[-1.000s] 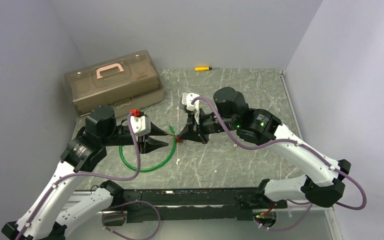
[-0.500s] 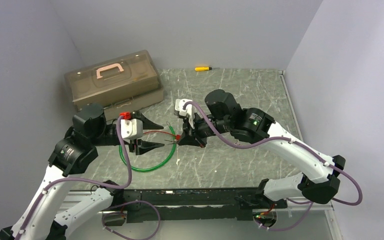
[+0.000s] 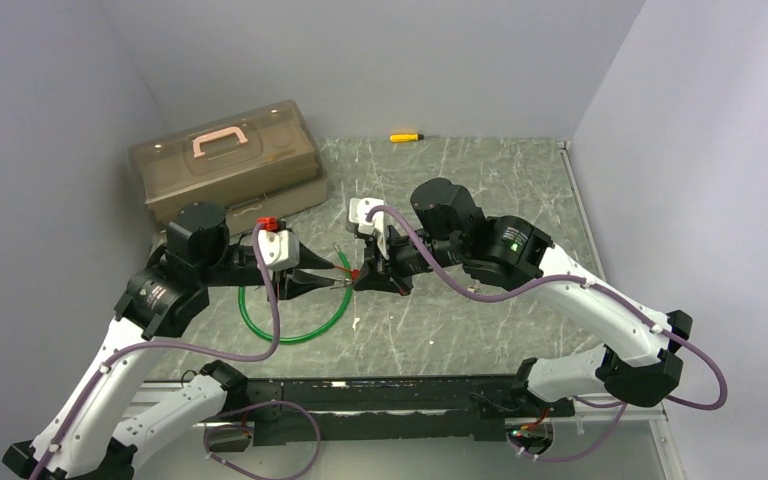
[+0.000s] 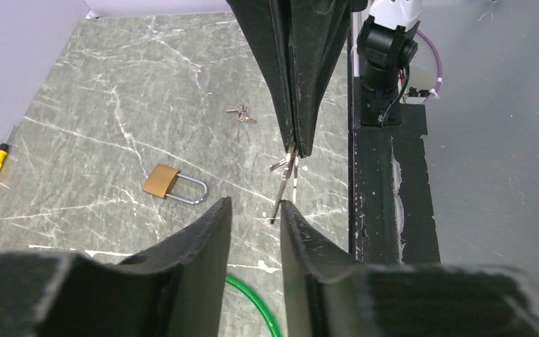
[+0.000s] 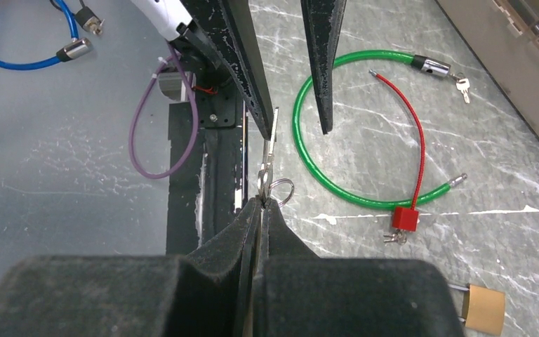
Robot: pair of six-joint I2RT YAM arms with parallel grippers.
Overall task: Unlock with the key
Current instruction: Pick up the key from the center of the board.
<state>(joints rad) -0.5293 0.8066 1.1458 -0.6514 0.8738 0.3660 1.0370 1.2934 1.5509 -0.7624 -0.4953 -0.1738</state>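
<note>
Key (image 5: 269,151): your right gripper (image 5: 261,205) is clamped on it; your left gripper (image 4: 254,210) is spread, key tip between its fingers.

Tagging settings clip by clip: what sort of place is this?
Probably a robotics lab test cell: plain grey walls enclose a grey marbled tabletop, two white robot arms are bolted at its near edge, and a brass padlock and green cable lock lie on it.

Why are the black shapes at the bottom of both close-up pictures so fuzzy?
Left wrist view: the left gripper sits too near the lens, yet the padlock is sharp; right wrist view: right gripper equally blurred, green cable crisp.
</note>
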